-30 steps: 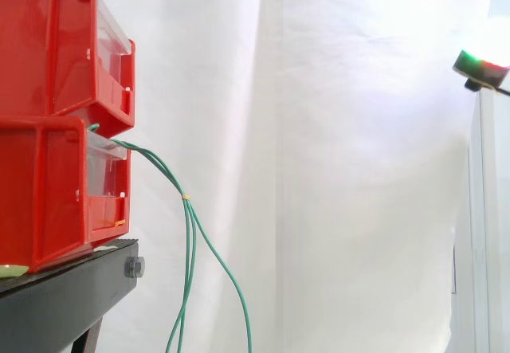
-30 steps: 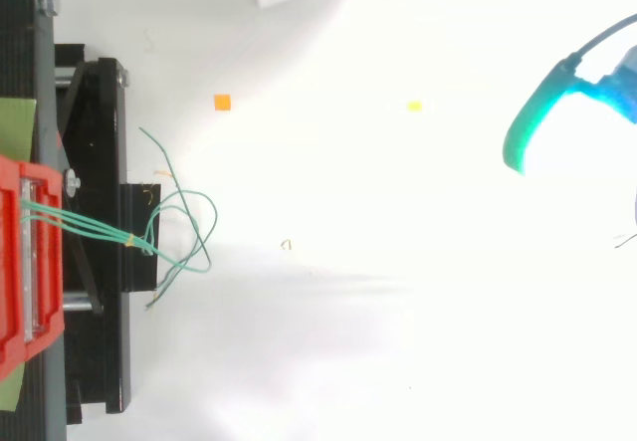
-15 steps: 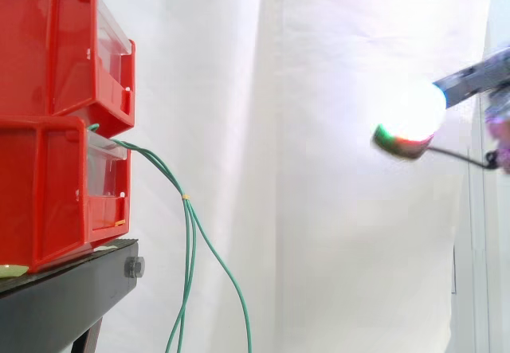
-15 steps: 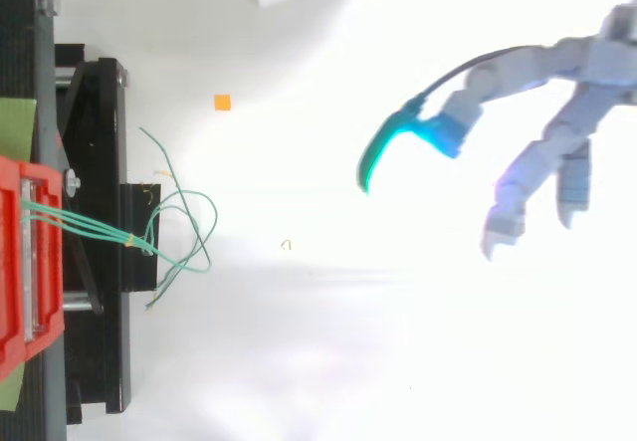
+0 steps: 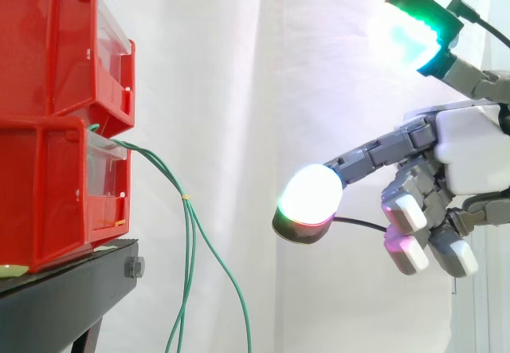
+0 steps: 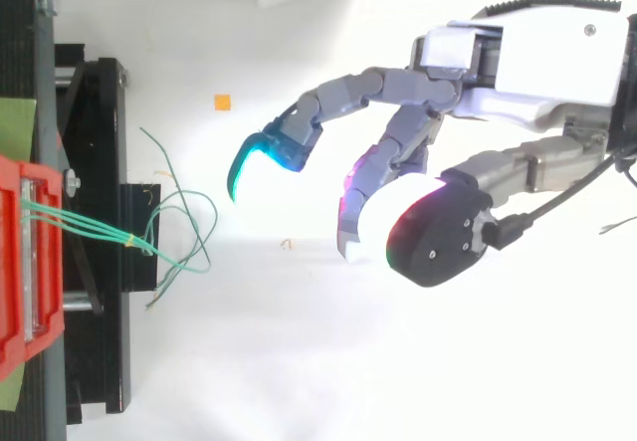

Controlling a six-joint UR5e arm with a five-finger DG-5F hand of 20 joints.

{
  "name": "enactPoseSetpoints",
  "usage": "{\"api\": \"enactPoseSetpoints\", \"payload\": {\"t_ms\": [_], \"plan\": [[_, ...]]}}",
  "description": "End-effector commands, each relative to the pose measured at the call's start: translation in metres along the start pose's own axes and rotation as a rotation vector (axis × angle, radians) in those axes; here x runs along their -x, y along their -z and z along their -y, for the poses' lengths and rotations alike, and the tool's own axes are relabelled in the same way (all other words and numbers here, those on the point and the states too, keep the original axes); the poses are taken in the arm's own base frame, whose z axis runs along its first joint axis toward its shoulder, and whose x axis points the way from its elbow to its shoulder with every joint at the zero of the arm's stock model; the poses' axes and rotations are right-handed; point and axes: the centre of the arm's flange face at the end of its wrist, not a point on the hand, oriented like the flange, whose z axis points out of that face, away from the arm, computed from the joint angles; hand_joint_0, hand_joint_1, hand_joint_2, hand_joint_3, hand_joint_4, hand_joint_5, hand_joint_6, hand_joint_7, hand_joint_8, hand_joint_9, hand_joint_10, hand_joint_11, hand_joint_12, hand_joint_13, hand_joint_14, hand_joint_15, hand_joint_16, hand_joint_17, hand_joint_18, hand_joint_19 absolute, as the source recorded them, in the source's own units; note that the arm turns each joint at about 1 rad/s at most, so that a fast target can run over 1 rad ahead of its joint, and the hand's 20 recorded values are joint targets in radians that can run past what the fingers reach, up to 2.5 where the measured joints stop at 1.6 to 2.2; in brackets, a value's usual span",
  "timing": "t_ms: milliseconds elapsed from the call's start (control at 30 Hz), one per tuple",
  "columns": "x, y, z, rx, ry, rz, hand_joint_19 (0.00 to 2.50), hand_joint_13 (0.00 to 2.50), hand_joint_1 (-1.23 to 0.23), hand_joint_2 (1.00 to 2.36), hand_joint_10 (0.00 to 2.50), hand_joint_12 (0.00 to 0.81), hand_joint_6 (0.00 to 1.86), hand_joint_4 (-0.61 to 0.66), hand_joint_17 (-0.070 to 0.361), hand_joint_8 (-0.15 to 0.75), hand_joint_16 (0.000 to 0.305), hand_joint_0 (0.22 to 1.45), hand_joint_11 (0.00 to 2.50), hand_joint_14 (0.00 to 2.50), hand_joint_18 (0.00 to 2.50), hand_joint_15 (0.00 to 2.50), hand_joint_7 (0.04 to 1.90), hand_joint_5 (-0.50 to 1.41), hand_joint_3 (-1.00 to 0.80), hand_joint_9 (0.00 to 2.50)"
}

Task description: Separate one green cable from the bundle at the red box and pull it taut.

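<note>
The hand (image 5: pixel 470 158) hangs with its fingers (image 5: pixel 307 201) spread and loosely bent, gripping and touching nothing; its foremost glowing pad points toward the red box (image 5: pixel 48 194) but is well apart from it. The green cables (image 5: pixel 190 233) leave the red box's front as a slack bundle, bound by a yellow tie (image 5: pixel 186 197) just past its front edge. They droop beside the black stand (image 5: pixel 72 293) beneath the red box, with open room between them and the fingertips.

A black stand (image 5: pixel 72 297) sits well apart from the hand (image 5: pixel 470 158), on the side its fingers point toward, with a bolt (image 5: pixel 134 268) on the end facing the hand. On the white floor (image 6: pixel 299 361), an orange square (image 6: pixel 222 103) lies between hand and stand, and a small tan scrap (image 6: pixel 286 245) lies near the hand. A white curtain (image 5: pixel 319 66) hangs behind the hand.
</note>
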Motion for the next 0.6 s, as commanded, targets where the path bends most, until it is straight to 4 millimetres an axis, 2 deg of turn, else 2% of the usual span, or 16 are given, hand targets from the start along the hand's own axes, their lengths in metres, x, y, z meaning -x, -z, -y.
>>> {"api": "enactPoseSetpoints", "payload": {"t_ms": [0, 100, 133, 200, 233, 267, 367, 567], "plan": [[0.000, -0.002, -0.001, 0.011, 0.004, 0.003, 0.20, 0.89, -0.44, 1.00, 0.01, 0.479, 0.50, 0.22, 0.226, 0.352, 0.100, 0.29, 0.51, 0.01, 1.19, 0.59, 0.70, -0.17, -0.50, 1.00], [0.002, -0.003, 0.000, 0.018, 0.012, 0.008, 0.20, 0.87, -0.44, 1.00, 0.01, 0.472, 0.50, 0.22, 0.221, 0.351, 0.098, 0.29, 0.51, 0.02, 1.13, 0.58, 0.70, -0.17, -0.50, 1.00], [0.001, -0.005, 0.008, 0.007, 0.018, 0.010, 0.19, 0.85, -0.44, 1.00, 0.01, 0.470, 0.50, 0.22, 0.221, 0.354, 0.098, 0.29, 0.51, 0.01, 1.12, 0.58, 0.70, -0.17, -0.50, 1.00], [0.003, -0.007, 0.010, 0.008, 0.019, 0.012, 0.19, 0.76, -0.44, 1.00, 0.01, 0.460, 0.50, 0.22, 0.215, 0.352, 0.096, 0.29, 0.51, 0.01, 0.98, 0.55, 0.70, -0.17, -0.50, 0.96], [0.001, -0.010, 0.017, 0.008, 0.022, 0.012, 0.18, 0.75, -0.44, 1.00, 0.01, 0.457, 0.50, 0.22, 0.215, 0.348, 0.096, 0.29, 0.50, 0.01, 0.96, 0.55, 0.70, -0.17, -0.50, 0.96], [-0.001, -0.021, 0.035, 0.010, 0.019, 0.011, 0.18, 0.74, -0.45, 1.00, 0.01, 0.459, 0.50, 0.22, 0.212, 0.349, 0.094, 0.29, 0.50, 0.02, 0.93, 0.54, 0.70, -0.17, -0.50, 0.96], [-0.002, -0.027, 0.053, 0.003, 0.018, 0.005, 0.16, 0.70, -0.45, 1.00, 0.01, 0.455, 0.50, 0.22, 0.206, 0.352, 0.092, 0.29, 0.51, 0.01, 0.86, 0.53, 0.70, -0.17, -0.50, 0.94], [0.007, -0.034, 0.060, 0.041, -0.020, -0.010, 0.15, 0.69, -0.45, 1.00, 0.01, 0.454, 0.50, 0.22, 0.204, 0.353, 0.090, 0.30, 0.50, 0.01, 0.82, 0.52, 0.70, -0.17, -0.50, 0.92]]}}
